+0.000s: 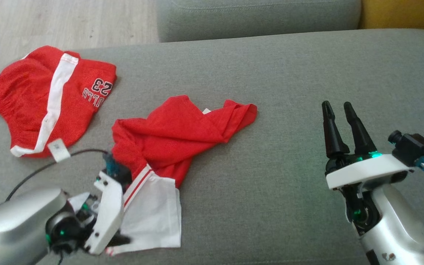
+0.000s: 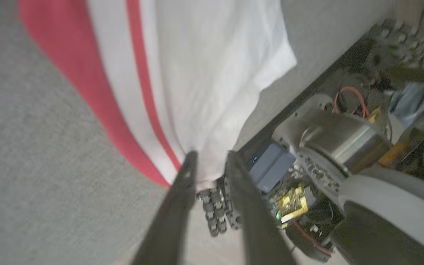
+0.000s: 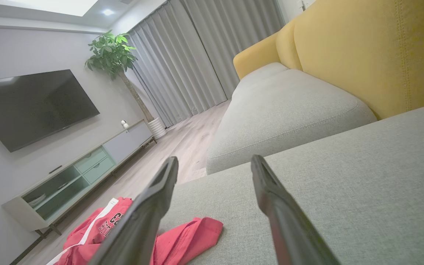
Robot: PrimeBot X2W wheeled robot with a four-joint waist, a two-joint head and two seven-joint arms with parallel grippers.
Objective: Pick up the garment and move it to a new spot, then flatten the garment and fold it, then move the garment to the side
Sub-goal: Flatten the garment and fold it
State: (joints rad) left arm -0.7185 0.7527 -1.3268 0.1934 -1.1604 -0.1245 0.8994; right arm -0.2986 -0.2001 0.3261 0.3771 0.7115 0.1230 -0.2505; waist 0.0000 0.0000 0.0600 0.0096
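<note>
Nearest, lower left in the head view: left gripper is turned sideways across the front edge of the grey sofa seat. Its fingers are almost together on the white hem corner of the red-and-white shirt. In the left wrist view the cloth gathers to a point between the two tips, so this reads as a pinch, not a hover. Gripping a corner makes sense, since one edge lets the rest trail and open when it is dragged to a new spot.

The shirt lies crumpled on the seat, left of centre. Its white panel with red stripes is nearest the robot, and the red body is twisted and heaped behind it. It is not flattened and not folded. Judged stage: the first pick-up.

Right gripper is at lower right, well apart from the shirt. Its jaws are spread wide with nothing between them, above bare cushion. It is probably parked to keep out of the way until a second corner needs holding.

Further back on the left, red basketball shorts with a white side stripe lie flat, near the shirt but not touching it. They could snag if the drag goes that way. A black cable runs from the left arm across the seat in front of them.

Farthest are another grey cushion, a yellow backrest and wood floor.
</note>
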